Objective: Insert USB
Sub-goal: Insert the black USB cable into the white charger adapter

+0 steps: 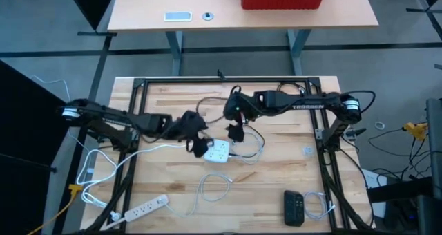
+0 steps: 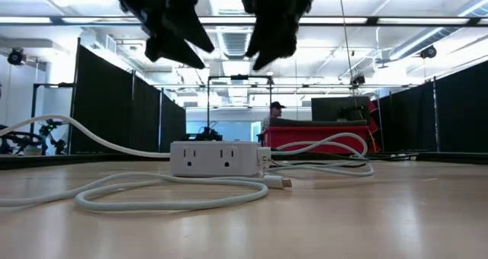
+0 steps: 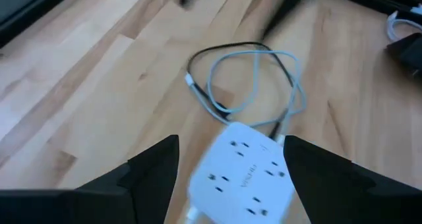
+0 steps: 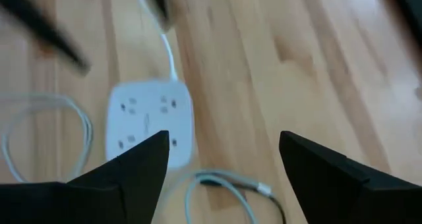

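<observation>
Above the white power block (image 1: 218, 151) on the table (image 1: 166, 110), both claws hung open and empty; left claw (image 1: 198, 145) beside it, right claw (image 1: 237, 133) near the loose cable (image 1: 253, 146).

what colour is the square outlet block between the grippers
White outlet block, with grey lettering on its face; the left wrist view shows it best.

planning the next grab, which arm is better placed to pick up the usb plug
Right, probably. The right gripper hangs open on the cable loop side of the white power block, near the USB plug; the left gripper hovers open at the block's other side.
</observation>
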